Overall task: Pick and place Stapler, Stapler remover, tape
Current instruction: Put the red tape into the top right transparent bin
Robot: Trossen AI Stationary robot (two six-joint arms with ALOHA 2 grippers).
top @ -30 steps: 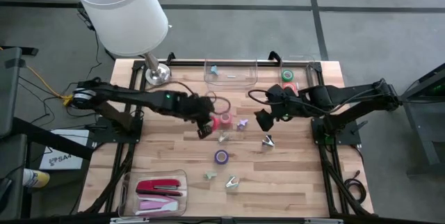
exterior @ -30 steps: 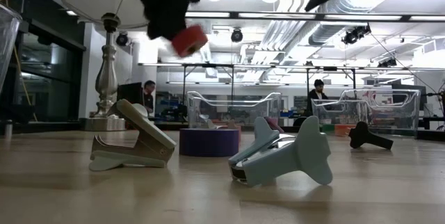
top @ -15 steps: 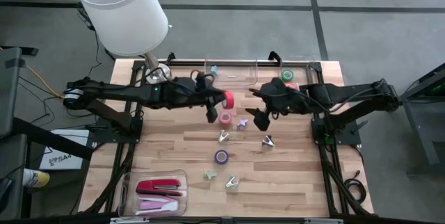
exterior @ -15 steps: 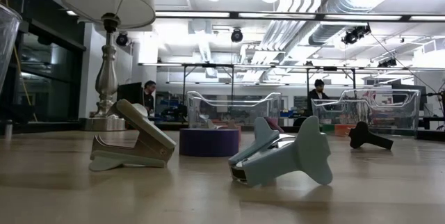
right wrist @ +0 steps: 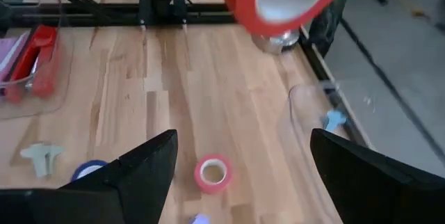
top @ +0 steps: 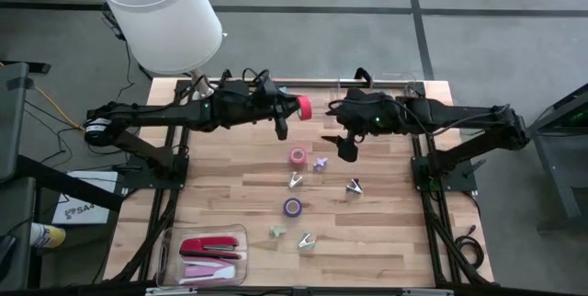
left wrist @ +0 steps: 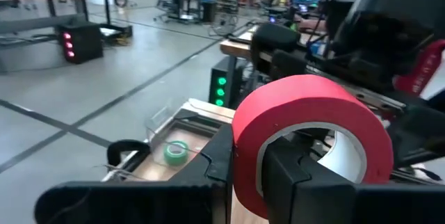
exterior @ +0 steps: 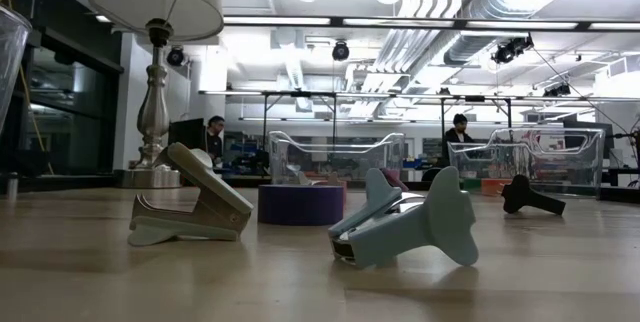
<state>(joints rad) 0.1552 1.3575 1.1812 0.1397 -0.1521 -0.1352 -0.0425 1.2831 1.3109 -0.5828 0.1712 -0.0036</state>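
Nearest the front edge of the table (top: 220,195), a clear tray (top: 175,241) already has the red stapler (top: 213,245) and a pink one (top: 209,267) in it; staple removers (top: 306,240) and a purple tape roll (top: 292,207) lie mid-table, a pink tape roll (top: 298,155) farther back. Step in hand, as I judge it: handing the red tape roll (top: 302,107) from arm to arm, or carrying it to the far bins. Left gripper (top: 285,119) is raised near the far edge and clamped on the red roll, one finger through the hole and one outside the rim, clear in the left wrist view (left wrist: 313,140). Right gripper (top: 345,140) hangs just beside it with fingers (right wrist: 139,172) spread wide, nothing between them. To do it well: keep the roll level with its open face toward the right gripper, bring one right finger through the core without knocking the left fingers, close firmly before the left lets go. Risk is the roll slipping off and rolling among the removers. Farthest, a clear bin (top: 317,89) sits at the back edge and a green tape roll (top: 379,99) lies in the bin beside it.
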